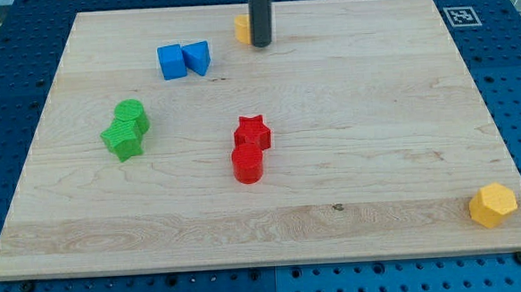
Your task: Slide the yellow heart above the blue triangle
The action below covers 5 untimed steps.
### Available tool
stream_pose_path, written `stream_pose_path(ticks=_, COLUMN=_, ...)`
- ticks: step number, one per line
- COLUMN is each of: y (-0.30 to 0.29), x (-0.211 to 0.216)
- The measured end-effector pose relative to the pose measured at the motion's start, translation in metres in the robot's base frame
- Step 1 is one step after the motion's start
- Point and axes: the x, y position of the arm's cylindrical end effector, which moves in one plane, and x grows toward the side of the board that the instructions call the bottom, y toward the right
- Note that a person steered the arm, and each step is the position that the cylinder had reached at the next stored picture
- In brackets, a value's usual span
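Note:
The yellow heart [242,27] lies near the view's top edge of the wooden board, partly hidden behind my rod. My tip [261,44] rests against the heart's right side. The blue triangle [197,57] lies to the lower left of the heart, touching a blue cube [171,61] on its left. The heart is to the upper right of the triangle, with a small gap between them.
A green cylinder [132,114] and green star [123,138] sit together at the view's left. A red star [252,131] and red cylinder [247,163] sit together in the middle. A yellow hexagon [493,205] lies at the bottom right corner.

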Motion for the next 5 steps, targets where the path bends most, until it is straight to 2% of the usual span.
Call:
stream_pose_path(ticks=3, y=0.044, x=-0.008)
stream_pose_path(ticks=4, y=0.019, x=-0.033)
stream_pose_path(ticks=5, y=-0.007, x=-0.037)
